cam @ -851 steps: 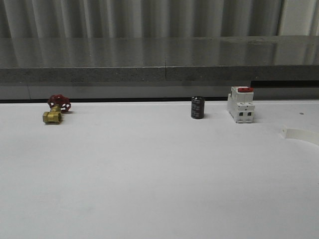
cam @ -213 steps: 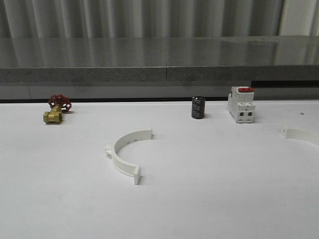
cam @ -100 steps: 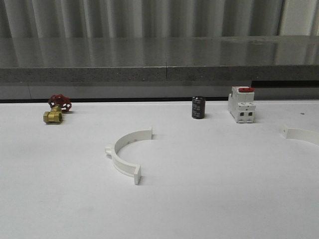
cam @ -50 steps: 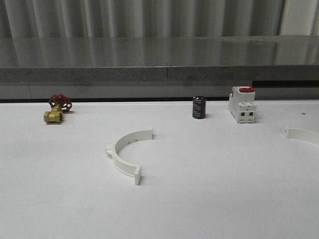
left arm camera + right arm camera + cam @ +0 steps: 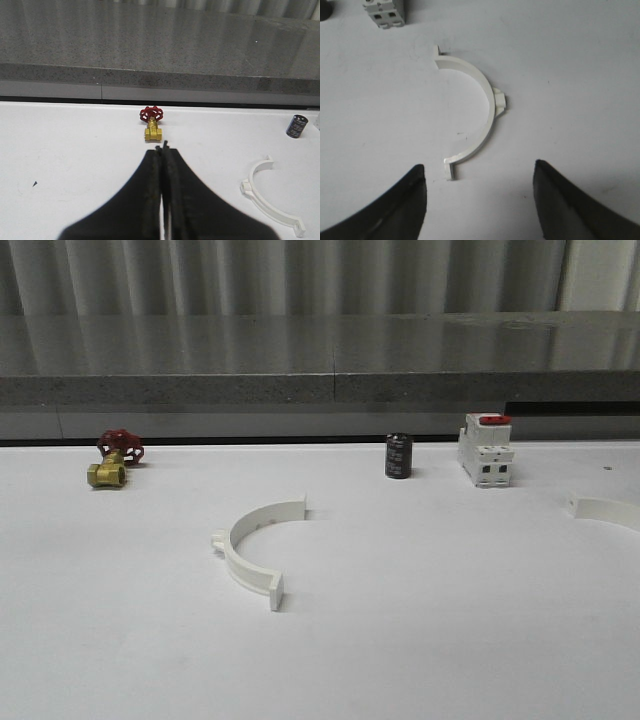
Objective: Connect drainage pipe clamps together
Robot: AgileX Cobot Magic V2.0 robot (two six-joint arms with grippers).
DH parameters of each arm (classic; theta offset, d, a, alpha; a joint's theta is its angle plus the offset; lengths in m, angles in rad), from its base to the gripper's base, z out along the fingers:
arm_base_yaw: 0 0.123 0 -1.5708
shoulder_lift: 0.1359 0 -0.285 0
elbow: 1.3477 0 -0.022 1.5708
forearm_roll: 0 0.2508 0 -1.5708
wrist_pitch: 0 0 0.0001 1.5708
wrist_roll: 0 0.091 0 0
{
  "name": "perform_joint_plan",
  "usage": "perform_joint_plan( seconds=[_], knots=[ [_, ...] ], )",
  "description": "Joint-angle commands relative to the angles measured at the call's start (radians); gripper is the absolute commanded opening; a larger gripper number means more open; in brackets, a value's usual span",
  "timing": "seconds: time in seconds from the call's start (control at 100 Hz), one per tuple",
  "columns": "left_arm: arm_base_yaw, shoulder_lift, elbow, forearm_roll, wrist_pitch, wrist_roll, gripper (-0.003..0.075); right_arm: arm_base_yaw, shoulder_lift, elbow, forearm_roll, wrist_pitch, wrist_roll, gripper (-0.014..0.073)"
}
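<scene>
- On the white tabletop point(image 5: 420, 640), the first white plastic semicircular half-ring clamp point(image 5: 250, 550) lies flat and unheld, nearer the camera than the small black cylindrical capacitor-like can point(image 5: 398, 456) and off to that can's left; its open side faces toward the can's side of the table.
- Well to the right of the black can, at the front view's right edge, the second white plastic half-ring clamp point(image 5: 605, 510) also lies flat and is cut off by the frame; the right wrist view gives it whole point(image 5: 472, 120), with a flat tab at each end and a small lug on its outer curve.
- The two halves are well apart, so the joining has not started; judging by their open sides, they look laid out to be brought together tab to tab.
- The right gripper point(image 5: 480, 200) hangs above the second half-ring with its dark fingers point(image 5: 395, 210) spread wide, gripping nothing; that stance suits a descent onto the arc.
- The left gripper point(image 5: 162, 150) has its black fingers pressed together with nothing between them; it points toward the brass valve with a red handwheel point(image 5: 151, 122), and the first half-ring point(image 5: 267, 200) sits off to one side of it.
- The white boxy breaker with a red switch point(image 5: 484, 450) stands just right of the black can, at the back of the table; the brass valve point(image 5: 112, 460) stands far left of the can.
- Nothing lies between the two half-rings, so the bystanders should not hinder the meeting.
</scene>
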Motion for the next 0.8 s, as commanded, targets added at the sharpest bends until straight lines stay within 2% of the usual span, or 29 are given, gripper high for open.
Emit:
perform_joint_plan(
  seconds=[0.0, 0.33, 0.79],
  knots=[
    [0.002, 0.008, -0.028, 0.001, -0.075, -0.001, -0.002, -0.004, 0.017, -0.036, 0.002, -0.105, 0.019, 0.0503],
    [0.002, 0.008, -0.028, 0.001, -0.075, -0.001, -0.002, -0.004, 0.254, -0.161, 0.002, -0.104, 0.018, 0.0503],
    [0.002, 0.008, -0.023, 0.001, -0.075, -0.001, -0.002, -0.005, 0.571, -0.36, -0.059, 0.017, 0.017, 0.0503]
  ],
)
